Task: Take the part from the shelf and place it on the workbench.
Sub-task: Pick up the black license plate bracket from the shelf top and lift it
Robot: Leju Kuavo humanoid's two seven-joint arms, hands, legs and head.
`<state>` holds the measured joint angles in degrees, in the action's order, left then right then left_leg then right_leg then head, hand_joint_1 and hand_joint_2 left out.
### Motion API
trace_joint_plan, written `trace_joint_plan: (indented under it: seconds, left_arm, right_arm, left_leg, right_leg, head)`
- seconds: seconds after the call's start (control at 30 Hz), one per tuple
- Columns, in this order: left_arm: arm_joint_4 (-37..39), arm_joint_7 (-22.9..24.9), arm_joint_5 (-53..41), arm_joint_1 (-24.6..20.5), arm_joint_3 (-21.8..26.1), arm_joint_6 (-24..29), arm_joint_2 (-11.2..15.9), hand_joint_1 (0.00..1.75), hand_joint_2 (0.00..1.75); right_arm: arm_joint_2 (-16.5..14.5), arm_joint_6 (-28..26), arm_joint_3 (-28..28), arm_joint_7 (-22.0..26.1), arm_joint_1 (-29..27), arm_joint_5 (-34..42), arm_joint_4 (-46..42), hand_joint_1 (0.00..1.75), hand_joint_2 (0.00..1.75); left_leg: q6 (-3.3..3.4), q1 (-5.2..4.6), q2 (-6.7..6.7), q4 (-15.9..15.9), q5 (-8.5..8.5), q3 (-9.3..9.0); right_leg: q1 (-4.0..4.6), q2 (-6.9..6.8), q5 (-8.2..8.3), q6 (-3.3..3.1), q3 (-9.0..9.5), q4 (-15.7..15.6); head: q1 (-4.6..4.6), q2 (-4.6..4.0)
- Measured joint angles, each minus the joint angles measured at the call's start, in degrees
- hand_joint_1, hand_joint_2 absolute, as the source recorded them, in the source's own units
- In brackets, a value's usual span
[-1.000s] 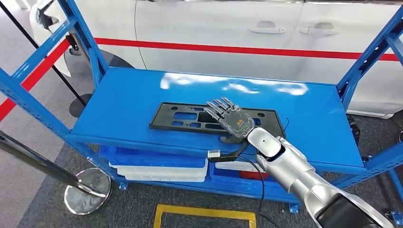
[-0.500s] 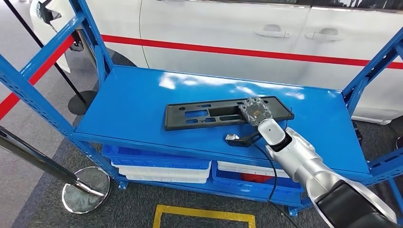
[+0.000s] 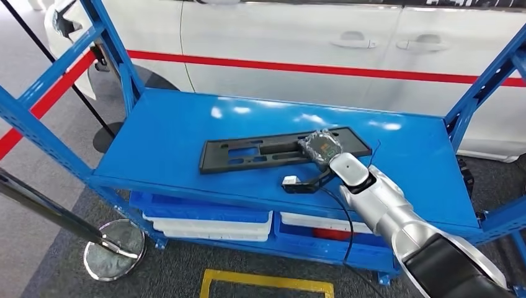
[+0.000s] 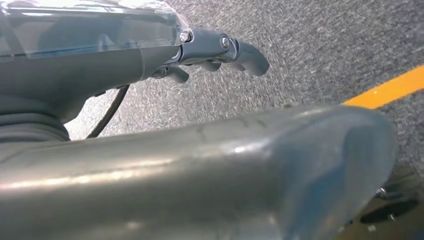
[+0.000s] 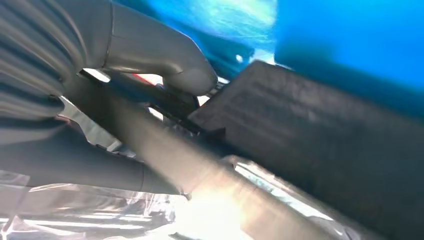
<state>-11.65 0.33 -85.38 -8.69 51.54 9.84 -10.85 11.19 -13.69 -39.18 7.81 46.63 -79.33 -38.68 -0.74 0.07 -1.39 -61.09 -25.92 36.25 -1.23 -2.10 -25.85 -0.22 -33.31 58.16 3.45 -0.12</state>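
Blue steel shelving (image 3: 186, 133) stands before a white car (image 3: 291, 43) with a red stripe — on its top deck lies the black part (image 3: 260, 152), long and flat, with my right hand (image 3: 321, 148) at its right end.

From the head view my right hand sits on the part's right end, fingers folded down over the plate; in the right wrist view my thumb (image 5: 165, 60) presses the part's edge (image 5: 310, 150), so I hold it clamped. A black cable (image 3: 338, 205) with a small white connector (image 3: 290, 180) hangs from my wrist over the shelf's front lip. Blue uprights flank the deck on both sides, and blue and white bins (image 3: 205, 220) sit on the level below. A chrome stanchion base (image 3: 115, 248) and a yellow floor line (image 3: 267, 279) lie nearer to me. My left hand (image 4: 215, 50) hangs over grey carpet, fingers open, holding nothing.
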Motion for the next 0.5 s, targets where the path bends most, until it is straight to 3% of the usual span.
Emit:
trace_joint_plan:
  seconds: [0.1,0.13,0.17,0.2,0.27,0.33,0.43,0.5]
  left_arm:
    - [0.0,0.3,-0.1,0.1,0.0,-0.1,0.0,0.00,0.00]
    - [0.0,0.5,-0.1,0.1,0.0,-0.1,0.0,0.00,0.00]
    - [0.0,0.7,-0.2,0.2,-0.1,-0.1,0.0,0.00,0.00]
    - [0.0,0.8,-0.3,0.2,-0.1,0.0,0.0,0.00,0.00]
    - [0.0,1.1,-0.5,0.2,-0.2,0.1,0.0,0.00,0.00]
    - [0.0,1.2,-0.6,0.2,-0.2,0.2,0.1,0.00,0.00]
    - [0.0,1.2,-0.6,0.2,-0.2,0.2,0.1,0.00,0.00]
    - [0.0,1.3,-0.6,0.1,-0.3,0.3,0.1,0.00,0.00]
  right_arm:
    - [1.1,-0.1,1.6,5.7,-1.8,7.3,-3.1,1.72,1.75]
    - [1.7,0.4,2.0,8.1,-2.8,10.8,-4.9,1.71,1.75]
    - [2.3,1.3,2.4,10.4,-3.7,14.7,-7.0,1.71,1.75]
    - [3.0,2.7,2.7,12.3,-4.7,18.9,-9.6,1.71,1.75]
    - [4.3,5.6,3.1,14.6,-6.3,26.2,-15.5,1.71,1.75]
    - [5.1,7.3,3.4,15.1,-6.9,29.8,-20.5,1.71,1.75]
    - [5.2,8.0,3.9,15.0,-7.4,30.6,-24.5,1.69,1.75]
    - [4.7,8.1,4.3,15.4,-7.7,31.4,-26.0,1.69,1.75]
  left_leg:
    - [-0.78,0.07,0.32,-10.8,-5.52,4.92]
    - [-0.88,0.08,0.34,-13.3,-6.21,6.18]
    - [-0.89,0.08,0.36,-13.7,-5.74,6.46]
    - [-0.80,0.09,0.37,-11.6,-4.16,5.60]
    - [-0.34,0.04,0.07,-3.5,-0.13,2.02]
    - [0.46,-0.16,-0.17,1.8,1.88,-0.34]
    - [1.65,-0.26,-0.05,2.7,2.17,-0.72]
    - [2.34,0.00,-0.02,3.2,2.44,-0.97]
  right_leg:
    - [0.13,-0.45,-0.08,-0.50,0.10,0.0]
    - [0.18,-0.52,-0.13,-0.54,0.13,0.0]
    - [0.21,-0.54,-0.19,-0.54,0.18,0.0]
    - [0.23,-0.52,-0.28,-0.48,0.25,0.1]
    - [0.30,-0.38,-0.56,-0.20,0.34,0.2]
    - [0.48,-0.03,-0.79,0.30,0.33,0.4]
    - [0.47,0.24,-0.95,1.26,0.34,0.3]
    - [0.31,0.61,-2.42,1.73,-0.49,2.2]
  head:
    - [0.01,0.00]
    - [0.01,-0.01]
    - [0.01,-0.01]
    - [0.01,-0.01]
    - [0.01,0.00]
    - [0.00,0.01]
    - [0.01,0.00]
    - [-0.01,-0.01]
